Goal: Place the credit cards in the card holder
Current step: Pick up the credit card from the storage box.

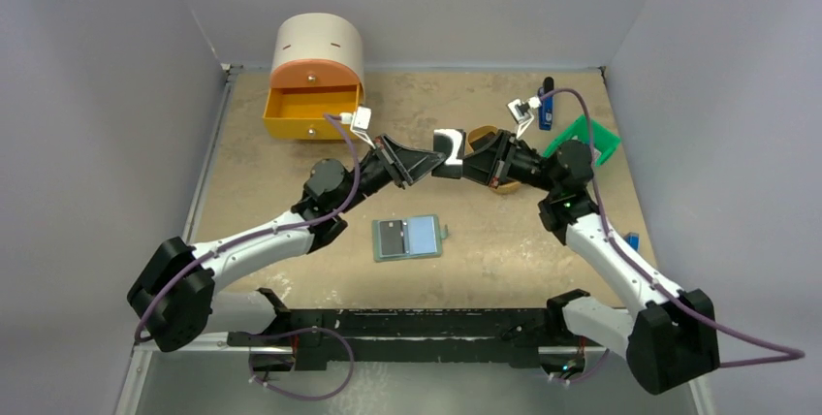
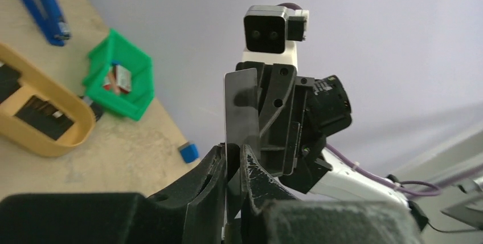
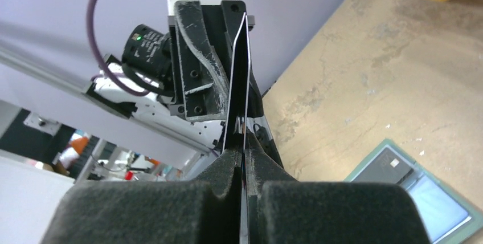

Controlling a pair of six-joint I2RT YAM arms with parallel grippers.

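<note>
- I see both arms meeting in mid-air over the middle of the counter, their tool tips facing each other.
- One black credit card is held roughly flat between them, raised above the counter.
- My right tool is fully closed on one end of that card.
- My left tool has its jaws set narrowly on either side of the card's other end. I cannot tell whether they pinch it or only flank it.
- The card holder lies open and flat on the counter, nearer than the two tools and between the arms.
- A dark card sits in its left pocket, and the right pocket shows pale blue.
- To the far right, a tan tray holds more black cards, with a green bin just beside it.
</note>
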